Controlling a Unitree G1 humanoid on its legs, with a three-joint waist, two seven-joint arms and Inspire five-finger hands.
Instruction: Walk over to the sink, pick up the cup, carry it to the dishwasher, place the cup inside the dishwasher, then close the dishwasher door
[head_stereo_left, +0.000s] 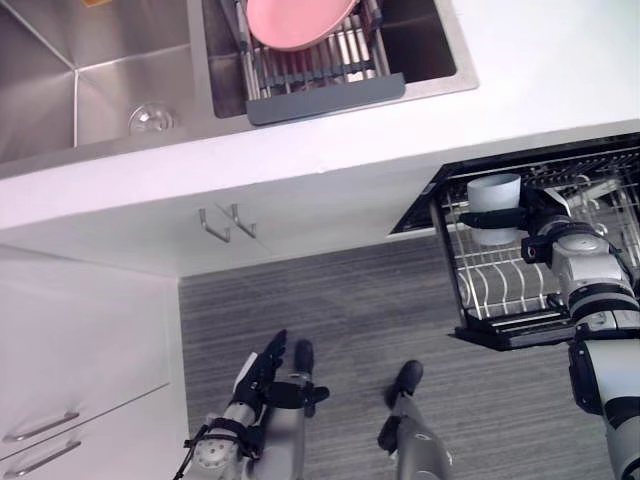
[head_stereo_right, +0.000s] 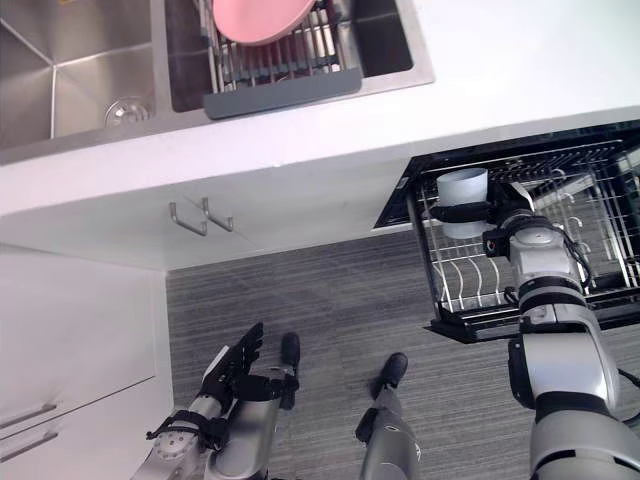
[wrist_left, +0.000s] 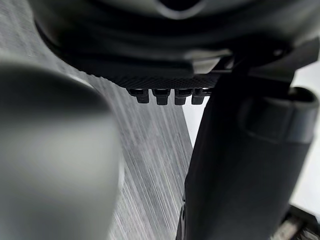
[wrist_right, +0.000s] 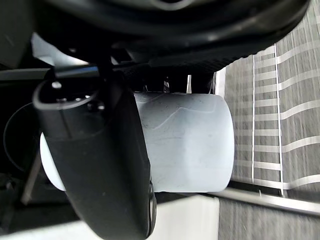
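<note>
Right wrist view: the right hand (wrist_right: 100, 165) is clenched round the cup (wrist_right: 190, 145), with the thumb across one side and the fingers behind the other. From the head cameras we see the cup tipped well over, mouth towards the counter. It's over the left corner of the pulled-out dishwasher rack (head_stereo_left: 497, 292), at the end nearest the table (head_stereo_left: 540, 70) edge. We can't tell whether its base touches the wires.

Key relation for the next move: the rack lies straight below the cup and the cup's long axis is nearer level than vertical. We judge a short drop and release would seat it. If it should go mouth down, it needs a wrist roll first.

The left hand (head_stereo_left: 262, 368) hangs low over the floor (head_stereo_left: 380, 300), fingers straight, holding nothing, well apart from the dishwasher. The right arm is clearly the nearer one.
</note>
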